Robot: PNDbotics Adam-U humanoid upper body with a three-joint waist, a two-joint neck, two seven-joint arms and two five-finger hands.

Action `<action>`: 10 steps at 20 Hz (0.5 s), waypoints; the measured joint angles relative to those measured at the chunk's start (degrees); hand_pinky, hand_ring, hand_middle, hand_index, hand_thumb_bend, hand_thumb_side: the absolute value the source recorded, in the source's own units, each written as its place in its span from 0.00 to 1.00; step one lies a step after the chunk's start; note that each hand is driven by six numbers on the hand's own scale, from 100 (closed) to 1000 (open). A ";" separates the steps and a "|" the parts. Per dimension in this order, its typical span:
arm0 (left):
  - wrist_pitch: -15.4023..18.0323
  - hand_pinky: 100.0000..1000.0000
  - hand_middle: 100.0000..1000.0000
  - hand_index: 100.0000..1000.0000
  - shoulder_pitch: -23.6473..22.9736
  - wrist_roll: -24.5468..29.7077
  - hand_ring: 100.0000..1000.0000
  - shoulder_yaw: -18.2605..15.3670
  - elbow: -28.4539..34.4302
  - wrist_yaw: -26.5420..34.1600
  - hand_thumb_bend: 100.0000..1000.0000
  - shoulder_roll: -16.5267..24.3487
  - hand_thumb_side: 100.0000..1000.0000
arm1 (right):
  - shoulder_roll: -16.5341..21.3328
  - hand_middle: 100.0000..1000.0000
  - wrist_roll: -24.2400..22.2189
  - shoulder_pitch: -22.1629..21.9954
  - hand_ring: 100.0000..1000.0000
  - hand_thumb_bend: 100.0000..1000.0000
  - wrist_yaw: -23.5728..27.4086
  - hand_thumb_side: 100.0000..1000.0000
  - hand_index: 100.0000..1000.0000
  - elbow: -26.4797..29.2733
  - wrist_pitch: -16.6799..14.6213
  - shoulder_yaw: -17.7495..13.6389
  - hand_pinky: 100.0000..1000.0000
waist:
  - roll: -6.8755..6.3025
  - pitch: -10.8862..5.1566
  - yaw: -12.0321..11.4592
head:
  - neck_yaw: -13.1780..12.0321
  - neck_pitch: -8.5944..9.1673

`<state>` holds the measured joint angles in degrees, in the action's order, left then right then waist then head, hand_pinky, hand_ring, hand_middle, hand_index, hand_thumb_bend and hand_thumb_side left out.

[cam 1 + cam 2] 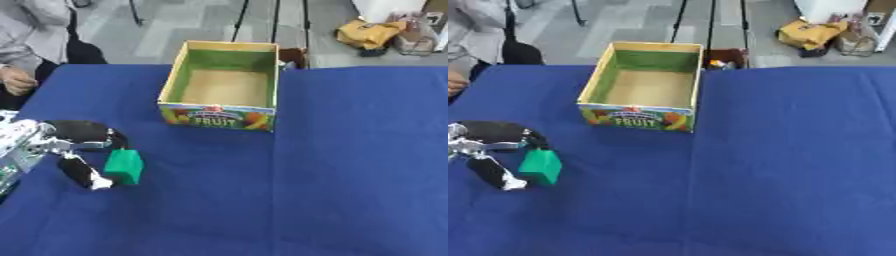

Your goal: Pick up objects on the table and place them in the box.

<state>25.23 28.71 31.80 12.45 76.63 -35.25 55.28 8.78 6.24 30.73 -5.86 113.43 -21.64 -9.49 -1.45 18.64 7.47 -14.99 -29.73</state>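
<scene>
A small green block (pixel 124 166) stands on the blue table at the left. My left hand (pixel 77 152) comes in from the left edge and has its fingers curled round the block, one above and one below it. The open cardboard box (pixel 223 114) printed FRUIT sits at the table's middle back, up and to the right of the block, and looks empty inside. My right hand shows in neither view.
The blue cloth table (pixel 350 165) stretches wide to the right and front. A person's hand (pixel 16 80) rests at the table's far left edge, away from the block. Yellow cloth and clutter (pixel 372 32) lie on the floor beyond the table.
</scene>
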 measured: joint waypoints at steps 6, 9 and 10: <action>-0.61 0.70 0.69 0.56 -0.79 -0.86 0.77 -0.35 0.46 0.78 0.00 0.32 0.46 | -0.01 0.44 0.30 -0.01 0.87 0.00 -0.05 0.82 0.79 0.00 0.09 0.00 0.80 | 0.07 -0.05 -0.08 | 0.00 0.00; -0.88 0.69 0.68 0.54 -1.30 -1.46 0.77 -0.66 0.81 1.49 0.00 0.83 0.44 | -0.01 0.44 0.46 -0.01 0.87 0.00 -0.06 0.82 0.79 0.00 0.10 0.00 0.80 | 0.08 -0.19 -0.14 | 0.00 0.02; -1.02 0.69 0.68 0.54 -1.47 -1.66 0.77 -0.76 0.90 1.78 0.00 1.03 0.44 | -0.01 0.44 0.49 -0.01 0.87 0.00 -0.06 0.82 0.79 0.00 0.11 0.00 0.80 | 0.08 -0.27 -0.20 | 0.00 0.03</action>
<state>24.22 27.25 30.14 11.69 77.52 -33.48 56.31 8.77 6.73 30.72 -5.92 113.43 -21.53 -9.49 -1.37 18.37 7.27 -14.99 -29.70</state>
